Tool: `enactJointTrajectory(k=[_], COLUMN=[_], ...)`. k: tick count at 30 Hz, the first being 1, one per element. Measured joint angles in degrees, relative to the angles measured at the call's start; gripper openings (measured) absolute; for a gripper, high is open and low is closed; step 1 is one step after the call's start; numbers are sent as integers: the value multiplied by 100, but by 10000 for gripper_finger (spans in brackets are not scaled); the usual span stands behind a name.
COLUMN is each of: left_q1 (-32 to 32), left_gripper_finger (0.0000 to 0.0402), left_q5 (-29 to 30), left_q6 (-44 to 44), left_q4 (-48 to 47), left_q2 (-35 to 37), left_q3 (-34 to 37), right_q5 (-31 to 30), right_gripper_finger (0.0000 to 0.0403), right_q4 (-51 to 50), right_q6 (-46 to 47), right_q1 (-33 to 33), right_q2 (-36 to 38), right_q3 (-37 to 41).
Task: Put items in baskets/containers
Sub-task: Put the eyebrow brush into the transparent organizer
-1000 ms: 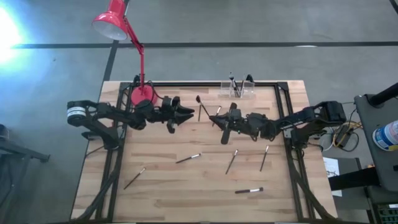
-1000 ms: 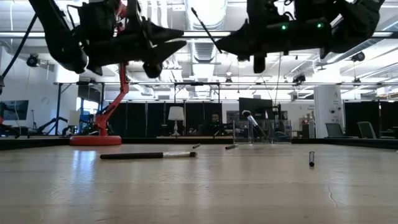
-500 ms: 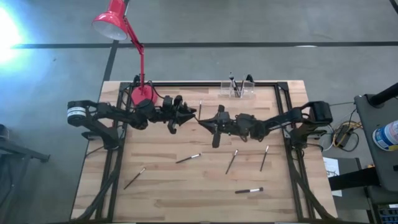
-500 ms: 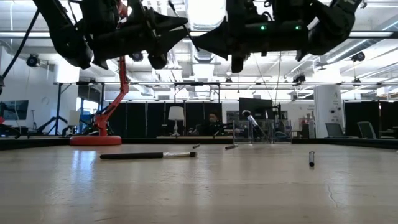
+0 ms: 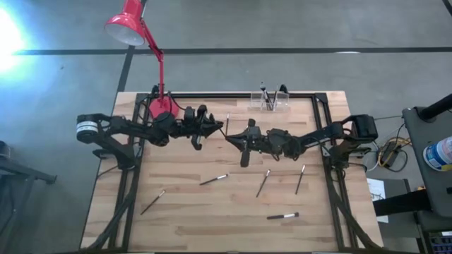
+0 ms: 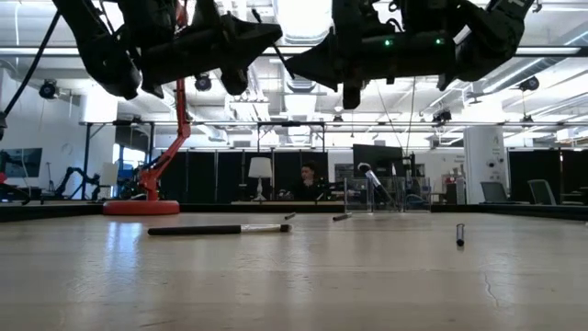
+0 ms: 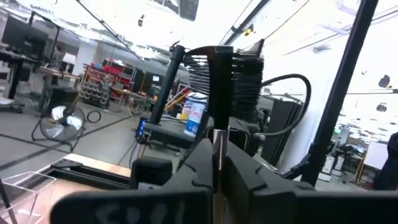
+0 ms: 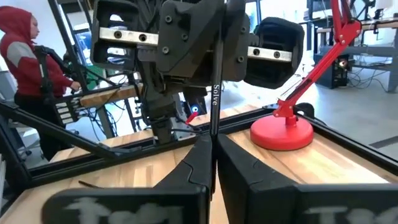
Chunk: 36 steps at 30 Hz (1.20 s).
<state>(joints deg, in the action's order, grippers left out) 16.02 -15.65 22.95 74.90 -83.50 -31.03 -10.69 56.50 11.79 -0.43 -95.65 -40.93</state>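
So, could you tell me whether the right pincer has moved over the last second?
Yes: in the high view the right pincer has shifted left, away from the clear organiser, to meet the left pincer.

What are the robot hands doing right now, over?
Left gripper and right gripper both shut on one brush in mid-air. Seven brushes loose on the table. Organiser unblocked.

The left hand [image 7: 217, 163] fills the lower part of this view, its two dark fingers [image 7: 198, 163] pressed together on a thin makeup brush with a dark handle and silvery ferrule [image 7: 217, 134], which stands upright between them. Directly ahead of the hand, the brush's dark upper part runs up into the other arm's black hand [image 7: 233, 81]. Off to one side and lower, a corner of a small clear plastic organiser [image 7: 22, 186] rests on the pale wooden surface [image 7: 93, 167]. Beyond lies a workshop, with a floor fan [image 7: 59, 121].
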Motion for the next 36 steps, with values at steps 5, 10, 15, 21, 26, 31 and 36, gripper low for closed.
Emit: enactJointTrajectory(k=[5, 10, 15, 21, 26, 31, 36], left_q1=[133, 240, 434, 749, 1181, 1601, 1864], left_gripper_finger=[12, 12, 12, 12, 11, 11, 11], left_q5=[48, 91, 194, 236, 61, -625, -1060], left_q6=[-19, -370, -704, -979, -1142, -1423, -1429], left_q4=[-582, -1337, -1642, -2076, -2055, -2053, -2078], left_q2=[21, 20, -53, -584, -1328, -2215, -3077], left_q3=[-376, -757, -952, -1372, -2019, -2839, -3656], right_q5=[-284, -1085, -1391, -1517, -1924, -2146, -2265], right_gripper_finger=[58, 102, 115, 95, 51, 12, 9], right_q4=[-504, -1595, -2099, -2126, -2123, -2118, -2101], right_q6=[-12, -96, -190, -270, -170, -168, -172], right_q1=[-21, -42, -33, -38, -38, -33, -33], right_q2=[103, 606, 1242, 2088, 2694, 2974, 2992], right_q3=[47, 119, 460, 1129, 1595, 1846, 1901])
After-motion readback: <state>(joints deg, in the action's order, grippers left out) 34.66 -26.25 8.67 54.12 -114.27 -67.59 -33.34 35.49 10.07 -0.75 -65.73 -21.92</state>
